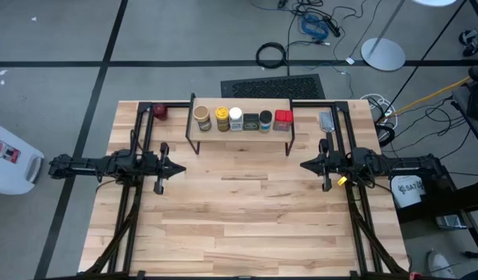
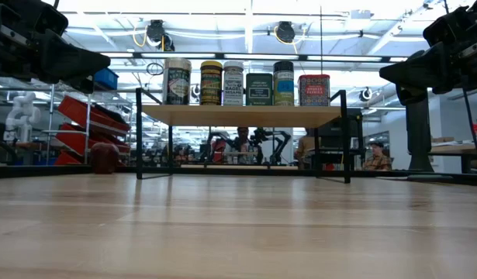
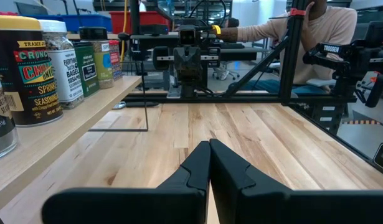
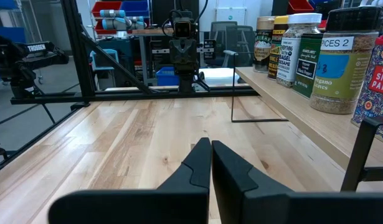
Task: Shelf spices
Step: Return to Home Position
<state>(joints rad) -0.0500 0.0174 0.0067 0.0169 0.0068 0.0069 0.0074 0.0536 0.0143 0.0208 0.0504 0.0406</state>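
- Spices (image 1: 251, 120): six containers, all upright, side by side in a single row on the plank top of the shelf (image 1: 239, 138).
- Row order, from the left arm's side to the right arm's side: tan-topped jar (image 2: 177, 81), yellow-topped jar (image 2: 211, 83), white-capped jar (image 2: 233, 84), dark square tin (image 2: 259, 89), dark jar (image 2: 284, 83) with a blue label, red square tin (image 2: 313, 90).
- The shelf stands on its thin black legs near the far edge of the table (image 1: 239, 225), about midway between the two arms. The tabletop beneath it shows bare in the low view.
- The left gripper (image 1: 180, 166) hangs above the table, in front of the shelf's left end and apart from it. It points toward the table's middle. Its fingers are pressed together with only a thin seam between them, and they hold nothing.
- The right gripper (image 1: 305, 165) mirrors it in front of the shelf's right end, facing the left one across open tabletop. Its fingers are likewise closed tip to tip on nothing.
- A small dark-red round object (image 1: 159, 111) rests on the table just beyond the shelf's left end, not on the plank.
- A person in a light sleeve (image 3: 316, 25) sits in the room beyond the table's right side.
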